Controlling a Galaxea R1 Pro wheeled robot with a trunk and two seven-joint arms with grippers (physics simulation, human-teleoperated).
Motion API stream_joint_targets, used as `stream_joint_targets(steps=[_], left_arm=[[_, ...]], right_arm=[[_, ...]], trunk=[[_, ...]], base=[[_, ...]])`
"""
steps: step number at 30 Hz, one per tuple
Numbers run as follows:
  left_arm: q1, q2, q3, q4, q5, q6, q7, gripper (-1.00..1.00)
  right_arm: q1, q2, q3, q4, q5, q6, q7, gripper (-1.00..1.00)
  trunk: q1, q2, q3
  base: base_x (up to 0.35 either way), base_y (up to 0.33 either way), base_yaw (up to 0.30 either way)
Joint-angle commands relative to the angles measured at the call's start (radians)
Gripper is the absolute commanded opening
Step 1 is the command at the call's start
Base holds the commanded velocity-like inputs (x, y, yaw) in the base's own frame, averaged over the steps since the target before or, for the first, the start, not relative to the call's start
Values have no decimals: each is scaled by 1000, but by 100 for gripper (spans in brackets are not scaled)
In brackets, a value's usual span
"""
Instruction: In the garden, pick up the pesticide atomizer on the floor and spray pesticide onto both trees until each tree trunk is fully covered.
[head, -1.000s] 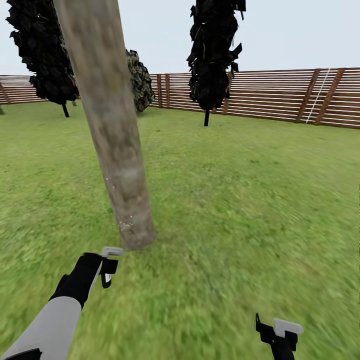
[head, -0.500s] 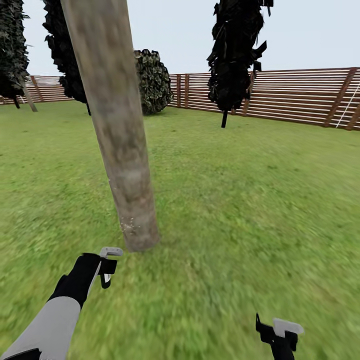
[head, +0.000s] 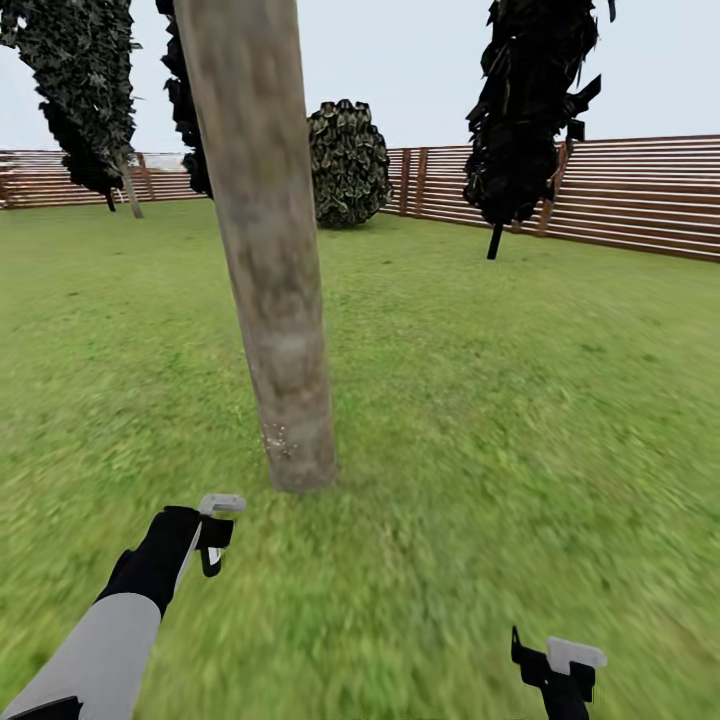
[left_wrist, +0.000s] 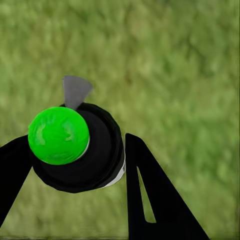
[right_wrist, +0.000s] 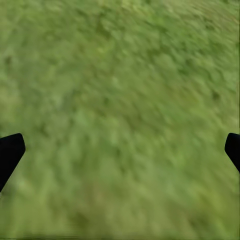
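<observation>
Between the left gripper's (left_wrist: 75, 175) dark fingers, the pesticide atomizer (left_wrist: 80, 147) sits clamped, a near-black bottle whose top shows bright green in the left wrist view. At 12 o'clock from that hand (head: 215, 530) rises the tree trunk (head: 270, 270), pale specks of pesticide (head: 278, 436) dotting only its base. Grass of the garden (head: 520, 400) spreads outward to the slatted fence (head: 640, 205) at 2 o'clock. At 5 o'clock the right gripper (head: 560, 665) hangs wide and empty. Likely risk: the nozzle points at the lawn, so spray would miss the bare upper bark.
</observation>
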Motion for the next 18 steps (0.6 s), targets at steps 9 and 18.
stream_joint_targets(steps=[9,18], left_arm=[[-5,-5,-4,9,73,-80,-8,-100],[-114,-90,-125,12,103,32,-14,-100]], right_arm=[[0,-1,0,-1,0,0,-1,100],[0,-17,0,0,0,0,0,100]], trunk=[[0,0,0],[0,0,0]], base=[[-21,-15,205],[0,0,4]])
